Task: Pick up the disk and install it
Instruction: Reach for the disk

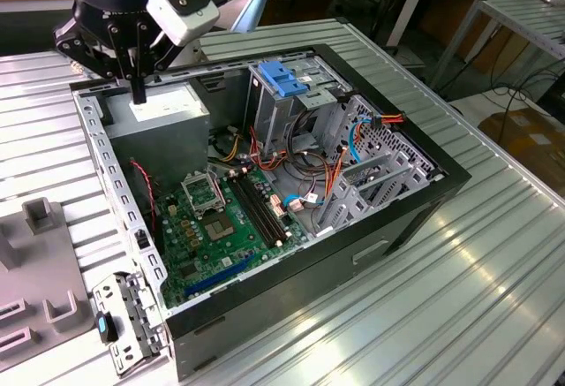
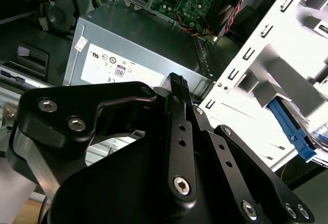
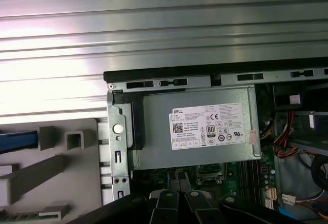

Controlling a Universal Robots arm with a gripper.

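Note:
My gripper [image 1: 139,93] hangs over the back left corner of the open computer case [image 1: 415,227], just above the grey power supply box [image 1: 163,108] with its white sticker. Its two black fingers [image 2: 176,83] are pressed together with nothing between them. In both wrist views the shut gripper [image 3: 180,177] points down at that box [image 3: 200,126]. Of the disk I see only a blue rail edge [image 3: 18,139] resting in the grey fixture beside the case, and the same blue rail [image 2: 289,126] in the second wrist view. The gripper is well apart from it.
Inside the case lie a green motherboard [image 1: 221,218], a drive cage topped by a flat blue latch plate [image 1: 282,77], and loose orange, red and blue cables [image 1: 335,170]. A grey fixture [image 1: 40,218] and a metal bracket [image 1: 124,315] lie on the ribbed metal table [image 1: 459,298].

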